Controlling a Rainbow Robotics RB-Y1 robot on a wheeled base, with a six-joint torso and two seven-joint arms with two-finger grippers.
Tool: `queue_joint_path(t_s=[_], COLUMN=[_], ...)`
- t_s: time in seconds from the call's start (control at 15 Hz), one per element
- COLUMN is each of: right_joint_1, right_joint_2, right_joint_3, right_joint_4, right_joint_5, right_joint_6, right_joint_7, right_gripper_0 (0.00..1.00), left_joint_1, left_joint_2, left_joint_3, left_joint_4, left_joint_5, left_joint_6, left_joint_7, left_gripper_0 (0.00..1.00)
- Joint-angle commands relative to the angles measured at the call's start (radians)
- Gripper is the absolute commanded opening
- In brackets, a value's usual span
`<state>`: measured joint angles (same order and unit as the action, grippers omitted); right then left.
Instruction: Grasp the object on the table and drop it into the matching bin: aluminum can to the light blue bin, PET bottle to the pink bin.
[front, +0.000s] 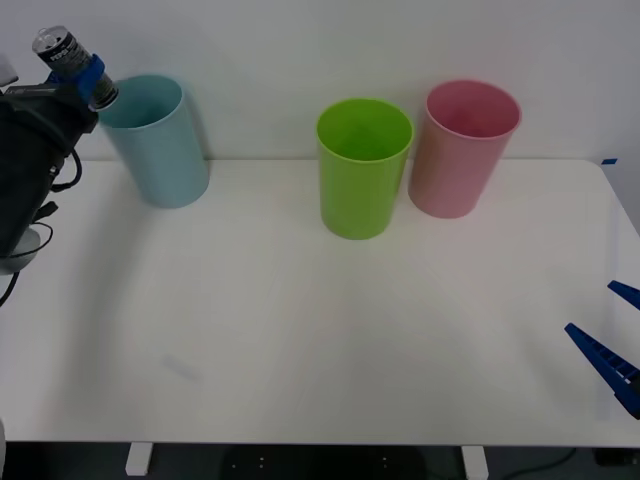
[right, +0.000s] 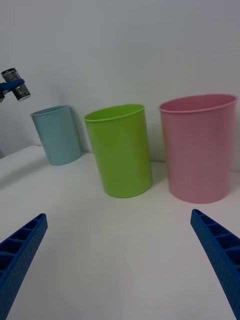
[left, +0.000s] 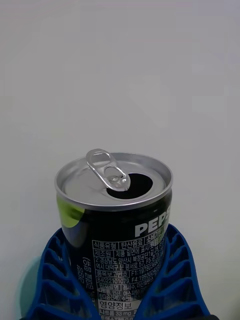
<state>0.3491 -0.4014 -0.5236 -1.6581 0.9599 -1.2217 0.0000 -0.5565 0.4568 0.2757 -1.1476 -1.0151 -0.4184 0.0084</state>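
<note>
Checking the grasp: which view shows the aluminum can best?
The left wrist view: the aluminum can sits close up, opened top and print visible, between the left gripper's fingers. The front and right wrist views show it small, held above the light blue bin.

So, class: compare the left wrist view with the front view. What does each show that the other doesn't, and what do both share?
Left wrist view alone: the readable fine print on the aluminum can's label.

Front view alone: the lime green bin, pink bin, the white table, and the right claw open at the table's right edge.

Both: the can gripped in the left claw, and the light blue bin, only a sliver of it in the left wrist view.
</note>
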Motion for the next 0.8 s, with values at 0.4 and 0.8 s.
queue_joint_path(t_s=[0.4,0.8], right_joint_1=[0.000,0.000], right_joint_2=[0.000,0.000], right_joint_3=[0.000,0.000], right_joint_4=[0.000,0.000], right_joint_5=[0.000,0.000], right_joint_6=[0.000,0.000], right_joint_7=[0.000,0.000], right_gripper_0=[1.00,1.00], left_joint_1=[-0.128,-0.269], left_joint_2=[-0.001,0.000], left_joint_3=[-0.096,-0.095], left_joint_4=[0.118,0.281], left_joint_5=[-0.040,-0.114], left_joint_6=[0.173,0.208], left_joint_7=[-0.022,-0.047], left_gripper_0=[0.03,0.03])
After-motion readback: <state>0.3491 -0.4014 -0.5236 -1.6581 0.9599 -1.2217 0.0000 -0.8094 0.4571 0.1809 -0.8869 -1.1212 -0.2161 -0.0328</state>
